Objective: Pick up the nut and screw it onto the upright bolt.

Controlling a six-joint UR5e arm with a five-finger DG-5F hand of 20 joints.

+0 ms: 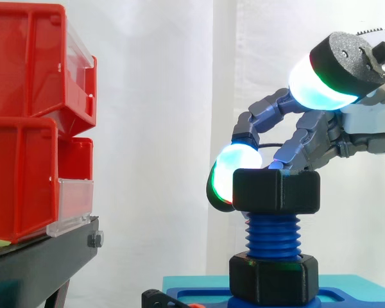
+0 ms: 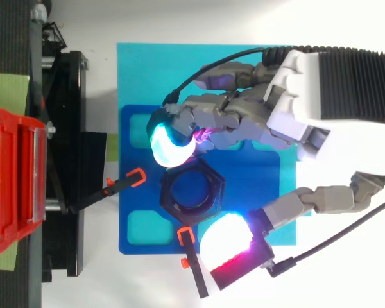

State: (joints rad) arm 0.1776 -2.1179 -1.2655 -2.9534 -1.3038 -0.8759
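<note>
Black nut on bolt thd (side view); top view: hand spread wide.

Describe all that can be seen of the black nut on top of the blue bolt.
The nut is black, six-sided, matt plastic by its look, with a round hole seen from above. It sits level on the top end of the upright blue bolt, well above the black six-sided base at its foot. The hand is close above and beside it; whether it touches cannot be told.
</note>
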